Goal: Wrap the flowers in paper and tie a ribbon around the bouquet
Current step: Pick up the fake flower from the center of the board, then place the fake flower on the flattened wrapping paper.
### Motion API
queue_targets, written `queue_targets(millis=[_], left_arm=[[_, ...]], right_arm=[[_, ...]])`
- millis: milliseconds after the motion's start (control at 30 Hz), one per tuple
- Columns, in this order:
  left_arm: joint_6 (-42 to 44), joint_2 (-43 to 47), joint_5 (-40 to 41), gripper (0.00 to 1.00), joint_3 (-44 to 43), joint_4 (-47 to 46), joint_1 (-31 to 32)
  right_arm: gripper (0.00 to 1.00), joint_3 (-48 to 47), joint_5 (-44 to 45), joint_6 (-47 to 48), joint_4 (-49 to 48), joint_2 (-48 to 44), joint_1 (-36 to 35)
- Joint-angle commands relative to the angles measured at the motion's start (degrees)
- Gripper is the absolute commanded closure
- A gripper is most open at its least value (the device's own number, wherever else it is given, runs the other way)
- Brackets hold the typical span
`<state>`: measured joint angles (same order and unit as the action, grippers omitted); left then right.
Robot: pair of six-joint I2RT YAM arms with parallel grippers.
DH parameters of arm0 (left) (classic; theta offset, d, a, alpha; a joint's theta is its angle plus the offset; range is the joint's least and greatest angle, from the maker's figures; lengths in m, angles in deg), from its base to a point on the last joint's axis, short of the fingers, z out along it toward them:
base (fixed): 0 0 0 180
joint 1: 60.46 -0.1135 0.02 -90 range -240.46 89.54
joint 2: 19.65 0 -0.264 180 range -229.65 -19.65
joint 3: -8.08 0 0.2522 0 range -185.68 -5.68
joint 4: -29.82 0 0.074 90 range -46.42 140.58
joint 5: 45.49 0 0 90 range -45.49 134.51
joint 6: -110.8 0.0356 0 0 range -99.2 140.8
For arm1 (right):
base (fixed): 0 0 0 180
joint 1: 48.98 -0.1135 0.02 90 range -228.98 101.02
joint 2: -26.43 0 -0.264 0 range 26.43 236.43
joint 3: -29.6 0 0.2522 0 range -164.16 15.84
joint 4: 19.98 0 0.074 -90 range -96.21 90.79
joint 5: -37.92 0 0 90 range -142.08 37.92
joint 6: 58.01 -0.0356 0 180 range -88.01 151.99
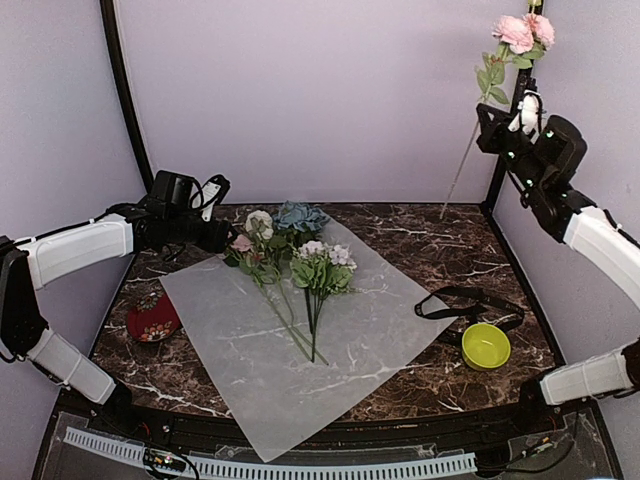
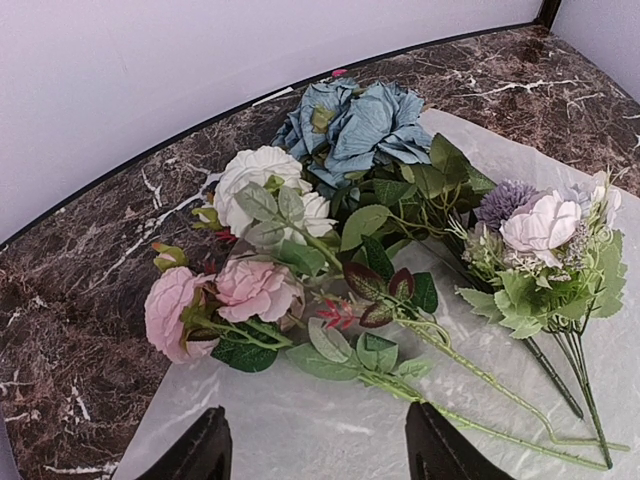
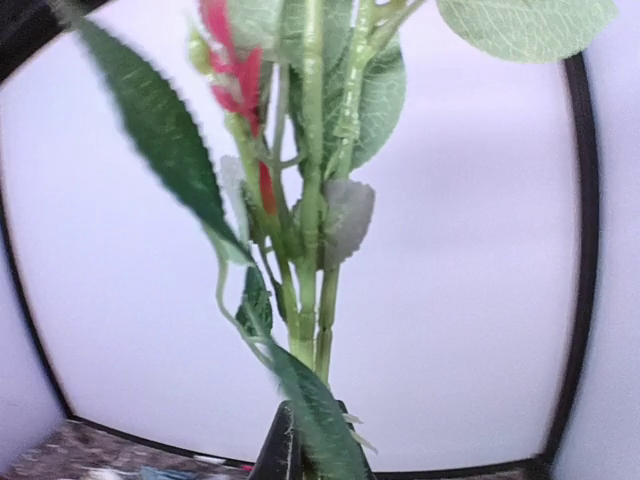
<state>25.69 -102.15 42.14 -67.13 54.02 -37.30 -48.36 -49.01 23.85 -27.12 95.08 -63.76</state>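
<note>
Top external view: the paper (image 1: 340,340) lies flat on the dark marbled table (image 1: 440,235), turned like a diamond, its near corner reaching past the table's front edge.

Flowers: two bunches of the flowers (image 1: 295,262) lie on the far part of the sheet, blooms toward the back wall, thin green stems running to the near side and meeting low down.

Blooms, left wrist view: blue heads (image 2: 355,120) lie farthest, white heads (image 2: 262,185) beside them, pink heads (image 2: 220,295) nearest the camera at the sheet's edge, and a lilac cluster (image 2: 540,225) to the right.

Left gripper: the left gripper (image 1: 222,238) hovers low at the sheet's far left edge, just beside the pink heads. Its fingers (image 2: 205,455) stand wide apart with nothing between them, only paper below.

Right gripper: the right gripper (image 1: 488,118) is raised high by the right wall, clamped on the held sprig (image 1: 515,40). The pink blooms are up, and the thin stem hangs below the jaws, clear of the table.

Right wrist view: green stalks and leaves rise from the closed fingertips (image 3: 283,452), a red bud near the top, all somewhat blurred.

Ribbon: the ribbon (image 1: 470,300) lies in loose loops on bare table just right of the sheet.

Other things: a yellow-green bowl (image 1: 486,346) sits just nearer than the ribbon. A red dish (image 1: 152,320) sits near the table's left edge, close to the paper's left corner.
</note>
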Motion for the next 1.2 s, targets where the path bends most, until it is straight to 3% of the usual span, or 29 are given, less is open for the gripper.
queue_targets(millis=[0, 133, 300, 533, 800, 933, 1067, 1167], left_arm=[[0.31, 0.85, -0.61, 0.39, -0.19, 0.91, 0.08], [0.23, 0.91, -0.44, 0.39, -0.12, 0.93, 0.21], [0.47, 1.39, -0.33, 0.39, 0.02, 0.98, 0.19], [0.72, 2.06, -0.35, 0.38, 0.30, 0.73, 0.37], [0.83, 1.86, -0.24, 0.38, 0.36, 0.71, 0.43], [0.87, 1.60, -0.15, 0.38, 0.27, 0.78, 0.46], [0.91, 1.34, -0.01, 0.38, 0.33, 0.72, 0.40], [1.01, 0.82, -0.04, 0.38, 0.30, 0.84, 0.40]], right_arm=[[1.00, -3.80, -11.59, -18.67, 0.18, 4.52, -12.81], [1.00, -9.23, -13.30, -24.92, 2.24, 17.08, -26.64], [1.00, -17.01, -16.15, -35.83, 4.13, 33.52, -34.43], [1.00, -25.59, -11.70, -35.74, 12.30, 48.94, -36.34], [0.99, -27.73, -7.70, -34.66, 16.14, 54.91, -35.39], [0.63, -27.56, -8.62, -34.46, 17.16, 54.53, -34.39], [0.52, -26.00, -7.85, -32.25, 16.96, 51.09, -33.97], [0.49, -25.53, -6.95, -30.21, 18.20, 48.10, -33.84]])
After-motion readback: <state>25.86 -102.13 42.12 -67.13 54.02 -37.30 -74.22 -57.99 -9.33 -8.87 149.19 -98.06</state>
